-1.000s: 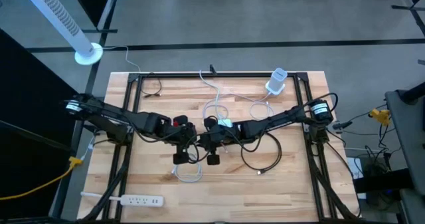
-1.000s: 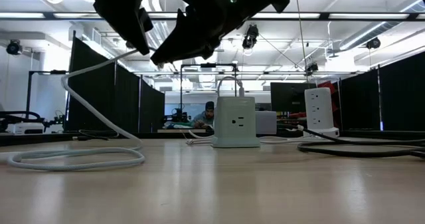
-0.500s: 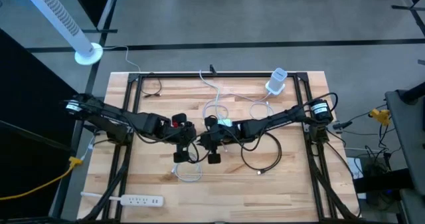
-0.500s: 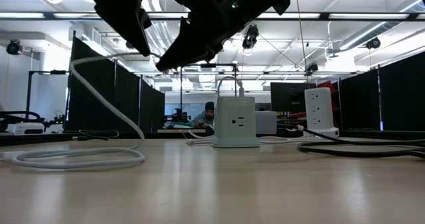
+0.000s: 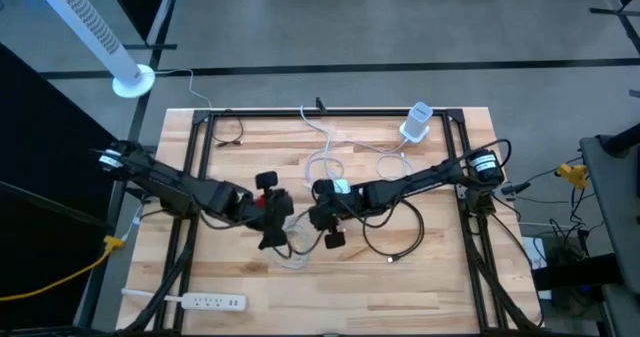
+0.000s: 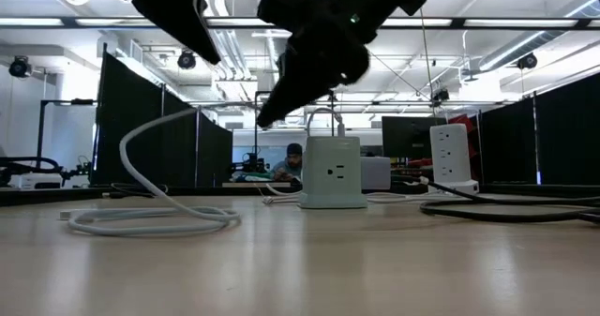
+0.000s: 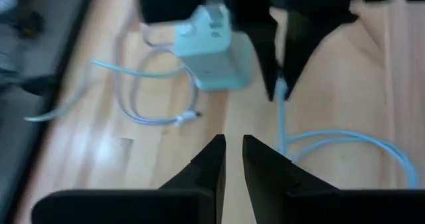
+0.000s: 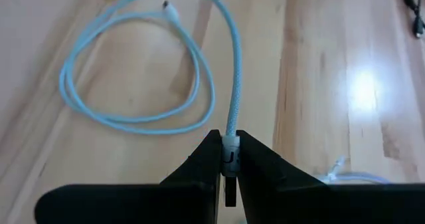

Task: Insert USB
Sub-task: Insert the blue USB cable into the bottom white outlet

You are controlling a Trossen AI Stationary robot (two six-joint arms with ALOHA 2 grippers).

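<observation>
Now the right gripper hangs over the middle of the wooden table, its fingers pinching the plug end of the pale blue USB cable — the rest of the cable trails down into a loose loop on the boards. Just beside it, the left gripper holds nothing, jaws slightly parted. A white charger block stands near, a cable plugged into its top.

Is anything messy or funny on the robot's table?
Nothing is broken or spilled. The light blue cable sprawls in loose loops on the table, one end pinched in the right gripper.
</observation>
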